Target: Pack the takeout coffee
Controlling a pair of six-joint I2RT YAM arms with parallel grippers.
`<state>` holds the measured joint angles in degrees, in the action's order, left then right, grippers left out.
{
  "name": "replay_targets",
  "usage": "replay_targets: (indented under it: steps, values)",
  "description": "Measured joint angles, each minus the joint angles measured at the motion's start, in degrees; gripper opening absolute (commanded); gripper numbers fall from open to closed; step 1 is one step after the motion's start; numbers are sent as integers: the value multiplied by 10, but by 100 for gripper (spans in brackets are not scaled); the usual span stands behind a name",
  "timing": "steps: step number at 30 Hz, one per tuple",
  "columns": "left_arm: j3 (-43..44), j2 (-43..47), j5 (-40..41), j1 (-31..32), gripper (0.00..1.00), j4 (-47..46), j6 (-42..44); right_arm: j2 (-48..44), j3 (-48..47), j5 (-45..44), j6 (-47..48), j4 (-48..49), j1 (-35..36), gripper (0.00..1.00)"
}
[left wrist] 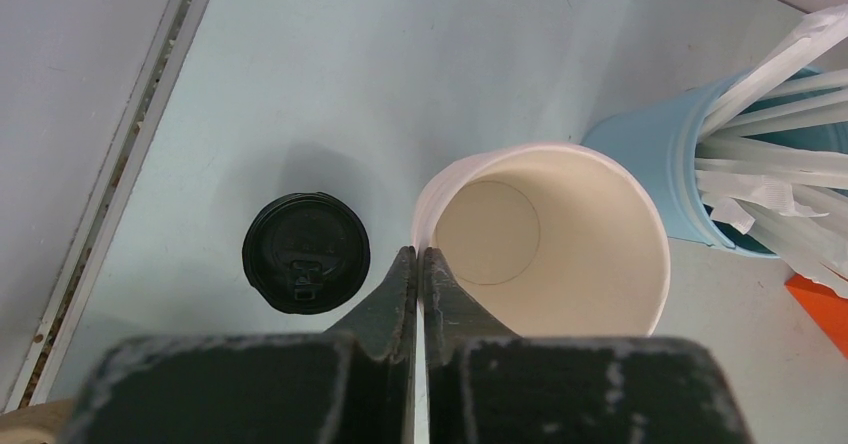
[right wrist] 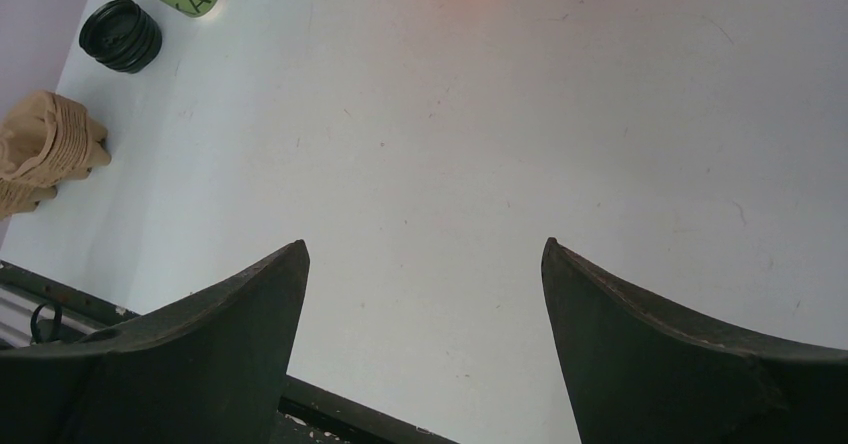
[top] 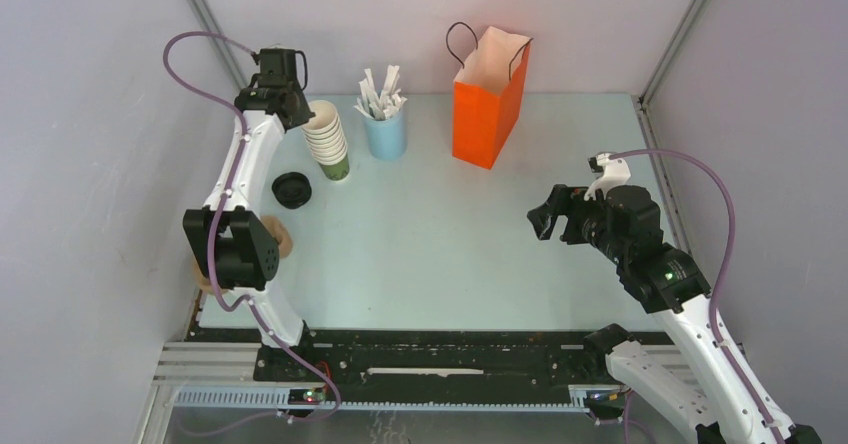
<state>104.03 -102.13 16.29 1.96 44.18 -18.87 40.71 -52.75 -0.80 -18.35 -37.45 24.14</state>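
Left pincer (left wrist: 420, 256) is seen closed on the rim of the topmost cream paper cup (left wrist: 560, 264) of the cream-and-green cup stack (top: 328, 139) at the far left of the bench (top: 430, 254) — the round black plastic lid (left wrist: 305, 252) is laid just beside it. Right pincer (right wrist: 424, 246) is held wide open, empty, above the bench — well apart from the orange paper bag (top: 490, 99)

Light is even and diffuse, from above. A soft shadow is thrown beyond the black lid (left wrist: 306, 253), just left of the left gripper (left wrist: 420, 254). Finger bases of it and of the right gripper (right wrist: 424, 246) are blurred near the lens; the cup stack (left wrist: 560, 229) ahead is rendered sharp.
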Motion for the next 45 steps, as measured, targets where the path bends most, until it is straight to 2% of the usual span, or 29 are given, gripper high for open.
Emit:
replay_targets:
  steps: [14, 26, 30, 32, 34, 40, 43, 45]
  values:
    - [0, 7, -12, -7, 0, 0, -2, 1, 0, -2, 0, 0, 2, 95]
    - [2, 49, -45, -35, 0, -1, -11, 1, 0, -3, 0, 0, 3, 95]
    - [3, 96, -43, -36, 0, 8, -10, -2, 0, -3, 0, 0, 3, 96]
    - [1, 143, -29, -10, 0, 11, -7, -6, 0, -6, 0, 0, 3, 96]
    - [-21, 206, -17, 44, 0, 3, -6, -8, 0, -8, 0, 0, 3, 95]
    - [-219, 409, 16, 261, 0, -36, -29, -9, 0, -9, 1, 0, 3, 95]
    - [-308, 436, 36, 350, 0, -68, -62, -8, 0, -9, 2, 0, 3, 95]
    - [-351, 414, 50, 420, 0, -87, -83, -10, 0, -9, 2, 0, 3, 95]
